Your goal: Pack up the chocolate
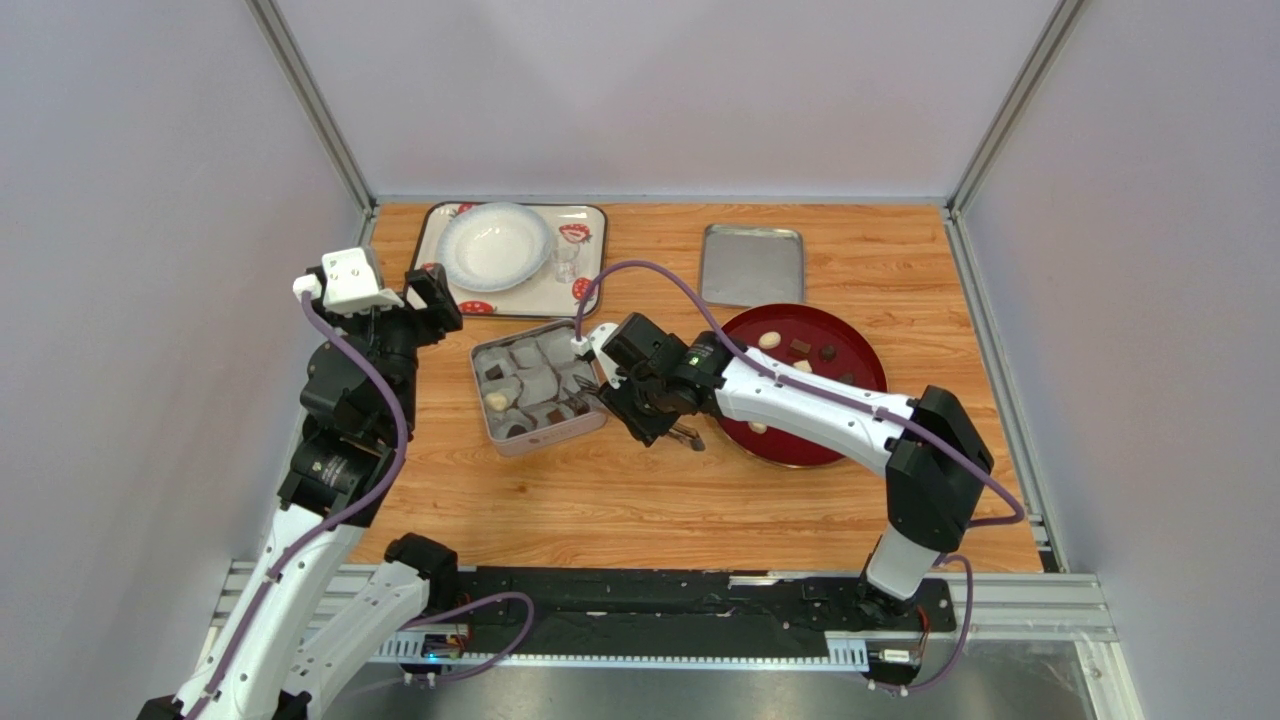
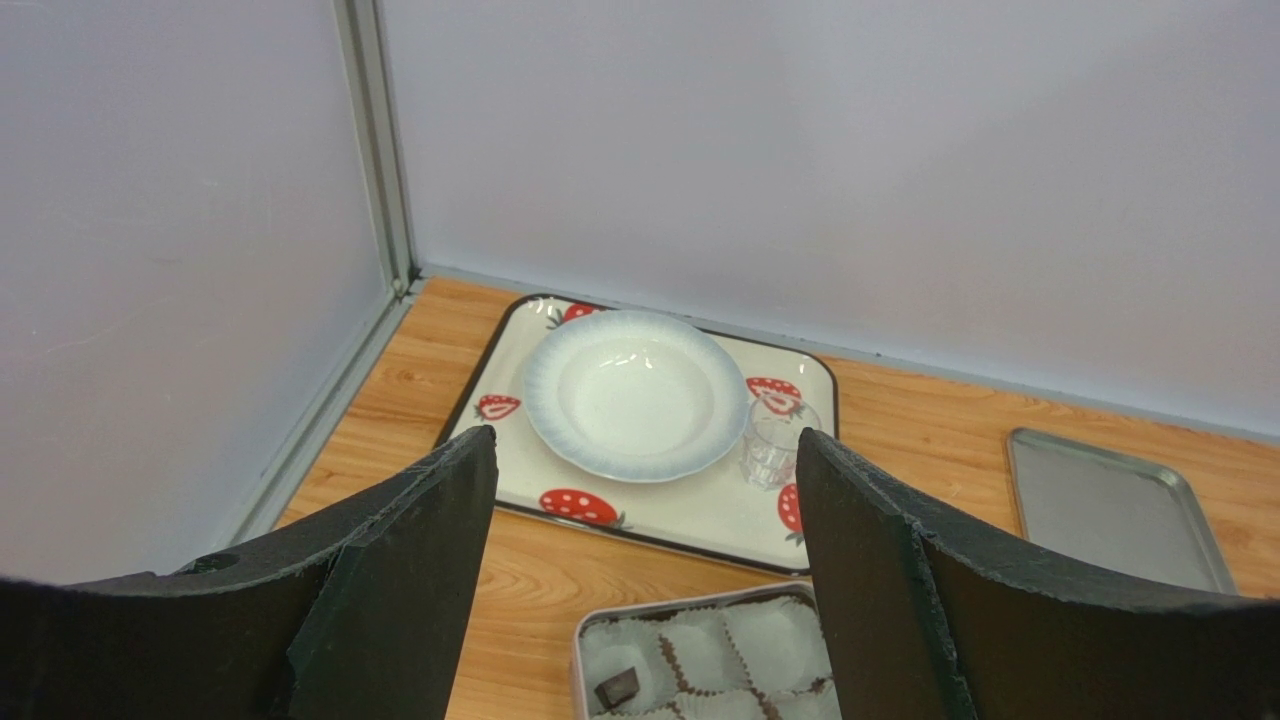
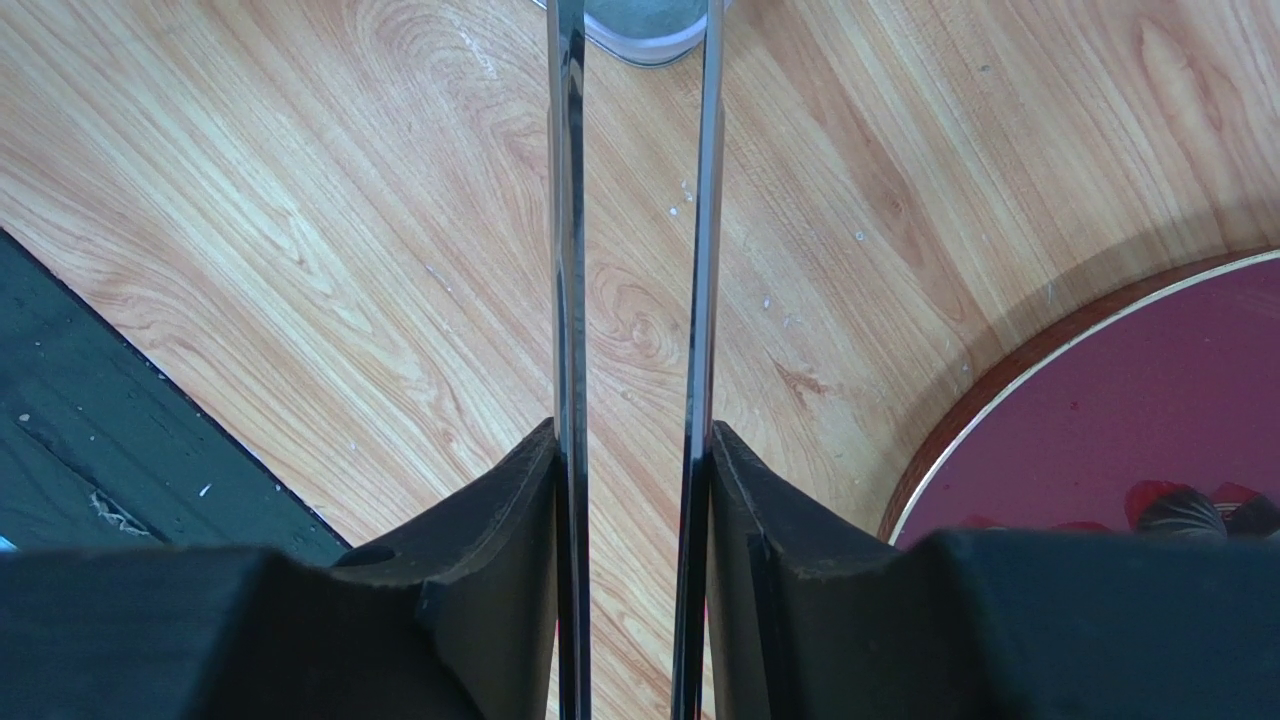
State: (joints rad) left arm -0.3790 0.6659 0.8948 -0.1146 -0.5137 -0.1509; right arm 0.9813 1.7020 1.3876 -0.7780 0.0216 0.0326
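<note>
Chocolate pieces (image 1: 769,341), brown squares and cream lumps, mostly sat on the round red plate (image 1: 842,420). Only a few lay in the grey-cupped metal tin (image 1: 476,365). My right jaws gripped slim steel tongs (image 3: 567,225), nothing visible between the blades. My left jaws hung wide. Wood-grain table (image 1: 676,503), pale grey walls. Plenty left, I judged.

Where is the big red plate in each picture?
Top external: the red plate is right of centre, with chocolate on it.
Left wrist: not in it.
Right wrist: the red plate fills the bottom right corner, to the right of the metal tongs.
Shared landmark: the wooden table, seen in all three views.
</note>
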